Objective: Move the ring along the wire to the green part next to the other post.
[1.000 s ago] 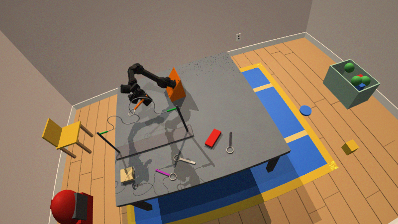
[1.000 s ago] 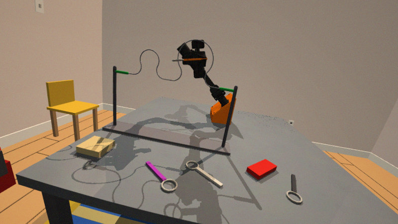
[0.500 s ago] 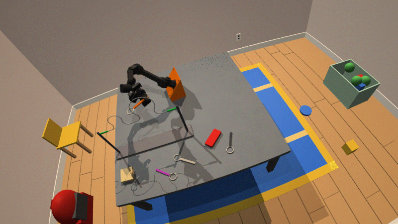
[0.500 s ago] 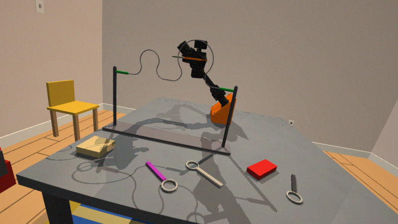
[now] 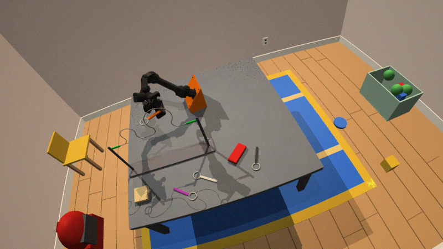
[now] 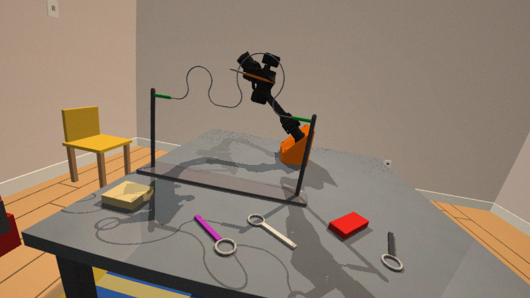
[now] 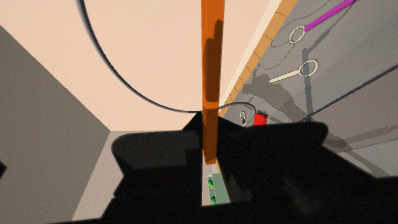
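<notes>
The claw [image 6: 256, 75] pinches the orange handle [image 6: 259, 77], the ring [image 5: 144, 121] midway along the wire [image 6: 207, 89]. Follow each curve slowly, keeping the grey wire centred in the ring toward the far post [image 6: 152, 126].

A grey table [image 6: 426, 207] stands on a blue and yellow rug [image 5: 313, 123]. On it lie a red block [image 6: 348, 224], a tan block [image 6: 126, 195], three spare rings with magenta [image 6: 216, 235], white [image 6: 271, 230] and dark [image 6: 391, 252] handles, the wire stand's base [image 6: 222, 183] and the arm's orange mount [image 6: 294, 146].
</notes>
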Controlling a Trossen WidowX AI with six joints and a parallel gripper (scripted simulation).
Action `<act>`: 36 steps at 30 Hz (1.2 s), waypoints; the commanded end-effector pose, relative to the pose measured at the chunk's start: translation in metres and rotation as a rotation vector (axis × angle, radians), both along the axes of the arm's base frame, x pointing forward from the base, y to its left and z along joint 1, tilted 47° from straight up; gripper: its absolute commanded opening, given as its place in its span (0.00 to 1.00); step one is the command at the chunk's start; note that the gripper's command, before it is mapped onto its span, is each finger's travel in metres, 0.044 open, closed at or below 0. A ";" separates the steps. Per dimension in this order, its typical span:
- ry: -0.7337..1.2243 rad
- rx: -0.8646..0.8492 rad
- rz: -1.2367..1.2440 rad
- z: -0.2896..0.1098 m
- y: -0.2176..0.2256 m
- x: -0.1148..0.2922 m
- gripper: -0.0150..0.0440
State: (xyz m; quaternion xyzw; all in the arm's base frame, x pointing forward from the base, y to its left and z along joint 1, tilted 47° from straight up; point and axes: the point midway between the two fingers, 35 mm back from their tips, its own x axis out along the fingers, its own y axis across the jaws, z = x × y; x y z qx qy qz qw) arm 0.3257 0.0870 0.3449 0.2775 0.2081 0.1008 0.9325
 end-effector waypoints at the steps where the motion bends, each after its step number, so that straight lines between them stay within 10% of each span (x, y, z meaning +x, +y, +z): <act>1: 0.002 -0.059 -0.007 -0.002 -0.001 0.001 0.00; 36: -0.014 -0.503 -0.067 -0.006 -0.012 0.003 0.00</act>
